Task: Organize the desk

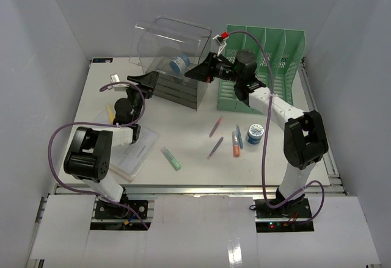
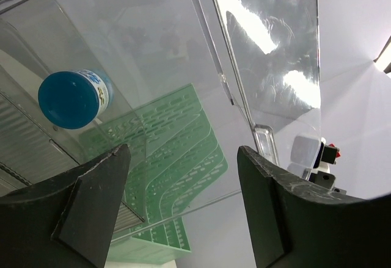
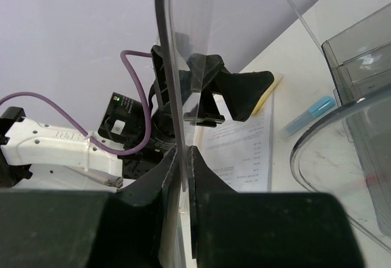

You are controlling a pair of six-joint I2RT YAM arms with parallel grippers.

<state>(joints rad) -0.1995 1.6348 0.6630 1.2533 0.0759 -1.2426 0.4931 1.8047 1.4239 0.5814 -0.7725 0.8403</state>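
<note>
the right hand (image 3: 183, 158) is closed on the edge of a clear cover (image 3: 183, 48), one finger pressed to each face of the thin panel. in the top view this hand (image 1: 204, 71) reaches toward 11 o'clock from its base, meeting the clear cover (image 1: 174, 36) at its 3 o'clock side. the cover arches over a dark drawer box (image 1: 177, 91) at the 12 o'clock edge of the desk (image 1: 189, 127). a blue-lidded jar (image 1: 179, 65) lies on its side under the cover, on top of the drawers.

the left hand (image 2: 183, 158) is open, its fingers spread wide with nothing between them. it sits just beside the 9 o'clock side of the drawer box (image 1: 143, 85). its camera looks through the clear wall at the blue-lidded jar (image 2: 73, 97) and the green file rack (image 2: 177, 140).

the green file rack (image 1: 269, 60) stands at 1 o'clock on the desk, right beside the drawer box.

the desk is the white top filling the middle of the top view. loose on it:
- a second jar (image 1: 255, 134) at 4 o'clock
- an orange marker (image 1: 236, 144) and a blue pen (image 1: 239, 135) just beside that jar, at its 9 o'clock
- a pink pen and a purple pen (image 1: 215, 126) toward 5 o'clock
- a green marker (image 1: 171, 158) at 7 o'clock
- a paper stack (image 1: 134, 152) at 8 o'clock, under the left arm
</note>
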